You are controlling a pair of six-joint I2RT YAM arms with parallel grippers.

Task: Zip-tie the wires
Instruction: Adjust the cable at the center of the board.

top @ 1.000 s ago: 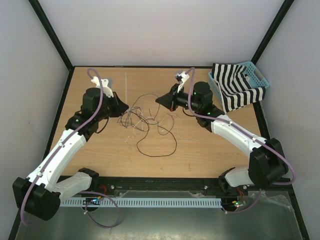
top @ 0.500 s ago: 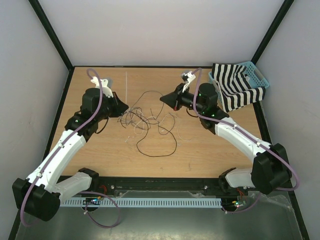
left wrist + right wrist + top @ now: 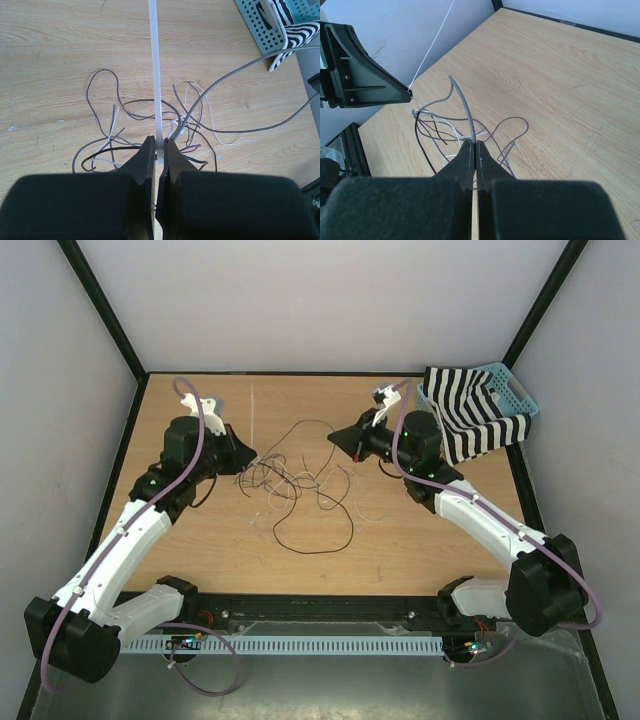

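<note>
The left gripper (image 3: pixel 159 146) clamps the pale, straight zip tie (image 3: pixel 155 75) — the right gripper (image 3: pixel 476 150) nips a strand of tangled wires (image 3: pixel 282 478).

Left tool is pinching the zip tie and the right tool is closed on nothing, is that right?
Not quite. The left tool does pinch the zip tie, but the right tool is closed on one of the wires, a grey strand, as the right wrist view shows.

wires (image 3: pixel 283 483): dark brown-black, some grey and white
zip tie (image 3: pixel 155 75): whitish, translucent
table (image 3: pixel 420 540): light wood grain
basket (image 3: pixel 522 395): teal
cloth (image 3: pixel 470 425): black-and-white stripes
arms (image 3: pixel 128 530): white, black joints
arm cables (image 3: pixel 204 425): mauve
</note>
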